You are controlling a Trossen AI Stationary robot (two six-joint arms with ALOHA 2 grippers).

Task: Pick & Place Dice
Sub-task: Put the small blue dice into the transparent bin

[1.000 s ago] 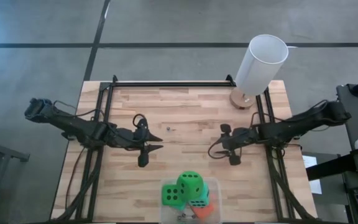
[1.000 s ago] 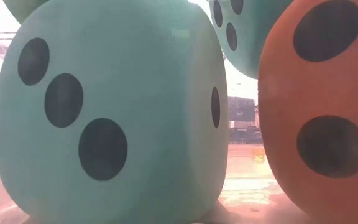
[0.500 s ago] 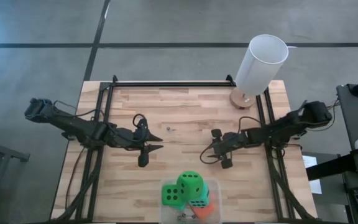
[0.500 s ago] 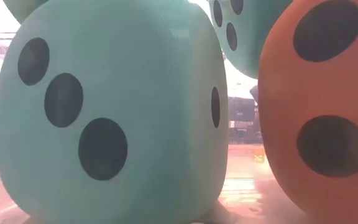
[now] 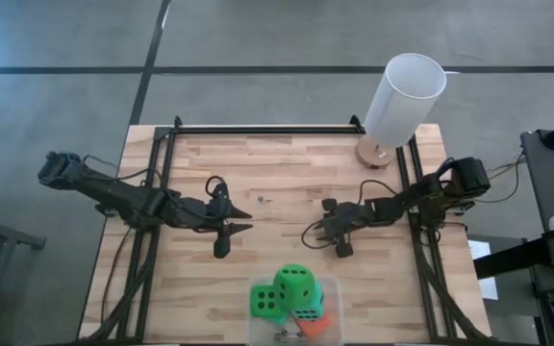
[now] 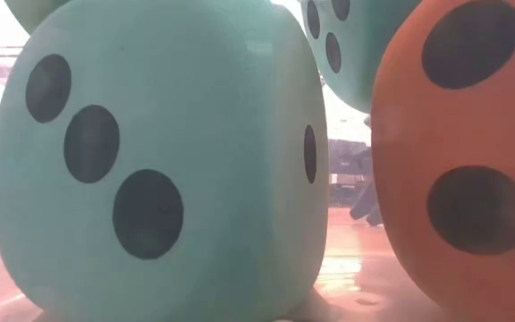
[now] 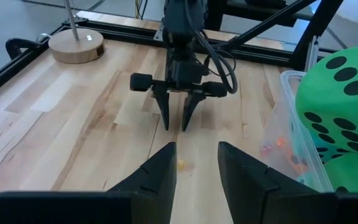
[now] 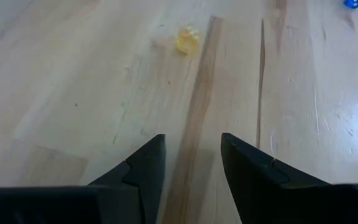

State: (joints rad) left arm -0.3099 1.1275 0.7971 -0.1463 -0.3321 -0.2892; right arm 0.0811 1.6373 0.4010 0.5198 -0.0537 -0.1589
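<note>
In the low view a teal die (image 6: pixel 159 170) and an orange-red die (image 6: pixel 463 170) fill the picture, both cut off by its edges and hiding nearly all of the desk behind. At the desk's near edge, the clear bin (image 5: pixel 330 288) is cropped. The small yellow piece (image 8: pixel 187 40) is too tiny to identify.

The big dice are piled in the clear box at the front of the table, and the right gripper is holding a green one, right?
Not quite. The dice are piled in the clear box, but the right gripper holds nothing. The high view shows it over bare wood, away from the box, and its own wrist view shows only table between its fingers.
</note>
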